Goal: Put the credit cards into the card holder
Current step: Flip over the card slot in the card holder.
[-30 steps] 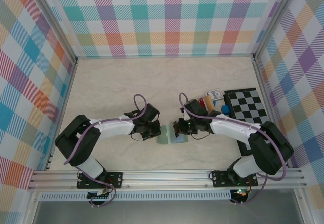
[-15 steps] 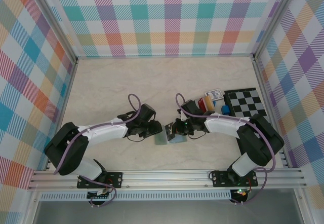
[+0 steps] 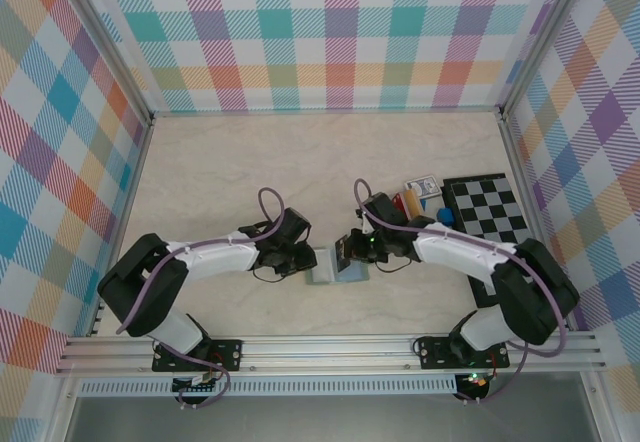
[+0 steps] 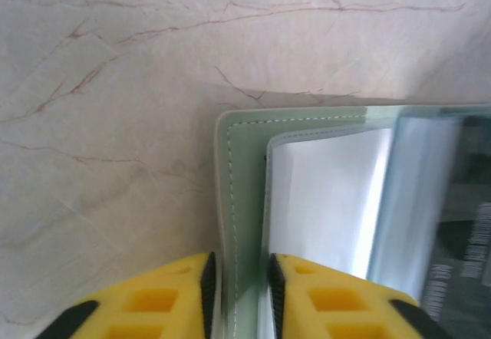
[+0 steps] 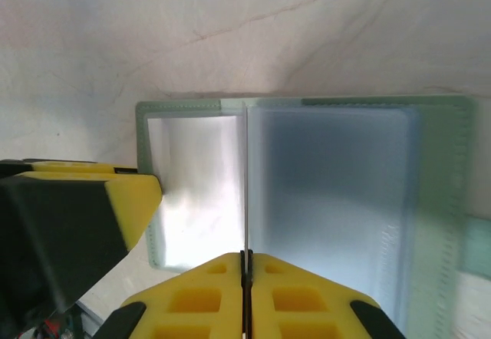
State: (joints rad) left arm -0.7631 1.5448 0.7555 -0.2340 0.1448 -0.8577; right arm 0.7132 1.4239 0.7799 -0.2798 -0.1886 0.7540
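From the overhead camera I see both arms reaching in toward the middle of the table (image 3: 220, 172), meeting at the card holder (image 3: 335, 265), which lies open near the front edge between the two wrists. The left gripper (image 3: 306, 259) is at the holder's left edge and the right gripper (image 3: 346, 252) is over its right part; from up here I cannot tell how either pincer stands. The credit cards (image 3: 402, 203), red and orange ones that I can make out, sit well behind the right arm, just beside the playing-card pack (image 3: 422, 188) and near the checkerboard (image 3: 485, 207). On the left wrist camera, the left gripper (image 4: 238, 293) has its yellow fingers (image 4: 176, 293) closing on the sage-green cover of the card holder (image 4: 244, 170) at its stitched edge, with a glossy pale pocket just inside; a dark panel (image 4: 466, 255) with pale lettering shows at the right, too blurred for me to name. On the right wrist camera, the card holder (image 5: 441, 201) lies spread open, pale blue-grey inside, and the right gripper (image 5: 245, 266) has its fingers pressed together on a thin sheet (image 5: 245, 185) seen edge-on along the holder's fold; I cannot tell whether that is a card or a leaf of the holder. The left arm's yellow-and-black finger (image 5: 115, 208) touches the holder's left edge.
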